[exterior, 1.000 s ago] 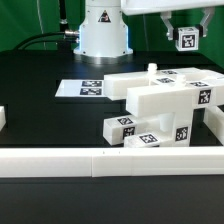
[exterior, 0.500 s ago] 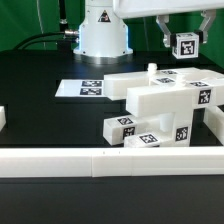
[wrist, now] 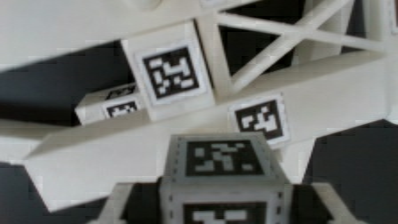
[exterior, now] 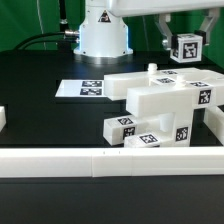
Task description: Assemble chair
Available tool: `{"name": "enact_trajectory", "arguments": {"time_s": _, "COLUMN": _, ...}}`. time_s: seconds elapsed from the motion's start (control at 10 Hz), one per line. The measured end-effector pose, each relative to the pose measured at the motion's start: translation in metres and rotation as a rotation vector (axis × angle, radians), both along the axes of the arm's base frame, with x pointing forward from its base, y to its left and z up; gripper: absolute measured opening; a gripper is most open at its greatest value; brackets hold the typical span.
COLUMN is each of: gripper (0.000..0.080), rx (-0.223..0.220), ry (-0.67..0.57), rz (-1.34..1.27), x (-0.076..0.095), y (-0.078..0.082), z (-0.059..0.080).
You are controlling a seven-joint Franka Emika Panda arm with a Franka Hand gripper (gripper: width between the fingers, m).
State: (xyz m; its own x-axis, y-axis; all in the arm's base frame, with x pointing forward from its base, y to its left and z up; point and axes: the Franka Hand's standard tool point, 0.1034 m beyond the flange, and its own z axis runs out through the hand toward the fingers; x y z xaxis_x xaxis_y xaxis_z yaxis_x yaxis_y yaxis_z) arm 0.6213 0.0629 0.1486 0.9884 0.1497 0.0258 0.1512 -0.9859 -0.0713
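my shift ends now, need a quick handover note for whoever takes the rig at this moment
gripper: shut on a tagged block, held in the air, clear of everything else.
chair parts: the partly built chair stands on the black table, towards the exterior view's right, below the held block. small tagged pieces sit at its front; I cannot tell if they are joined to it.
done: several panels and bars look joined into one structure.
left: fit the held block, then any pieces not yet joined.
the marker board lies flat left of the chair in the exterior view.
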Motion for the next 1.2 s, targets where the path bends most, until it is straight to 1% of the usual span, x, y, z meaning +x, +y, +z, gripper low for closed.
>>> {"name": "enact_trajectory", "arguments": {"time_s": 0.3, "gripper": 0.0284, "rx": -0.001, "ry": 0.001, "rz": -0.002, "x": -0.002, "y": -0.001, "z": -0.002}}
{"name": "enact_trajectory", "arguments": {"time_s": 0.4, "gripper": 0.0284, "rx": -0.002, "ry": 0.000, "rz": -0.001, "x": -0.003, "y": -0.002, "z": -0.003}}
{"name": "enact_trajectory", "arguments": {"time_s": 0.5, "gripper": 0.0284, "rx": -0.006, "ry": -0.001, "rz": 0.006, "x": -0.005, "y": -0.004, "z": -0.009}}
{"name": "enact_trajectory", "arguments": {"time_s": 0.6, "gripper": 0.0284, "rx": -0.008, "ry": 0.004, "rz": 0.025, "x": -0.004, "y": -0.006, "z": -0.012}}
{"name": "enact_trajectory", "arguments": {"time_s": 0.8, "gripper": 0.0284, "rx": -0.009, "ry": 0.010, "rz": 0.035, "x": 0.002, "y": -0.013, "z": -0.013}}
{"name": "enact_trajectory", "arguments": {"time_s": 1.2, "gripper": 0.0284, "rx": -0.008, "ry": 0.016, "rz": 0.015, "x": 0.000, "y": -0.008, "z": -0.017}}
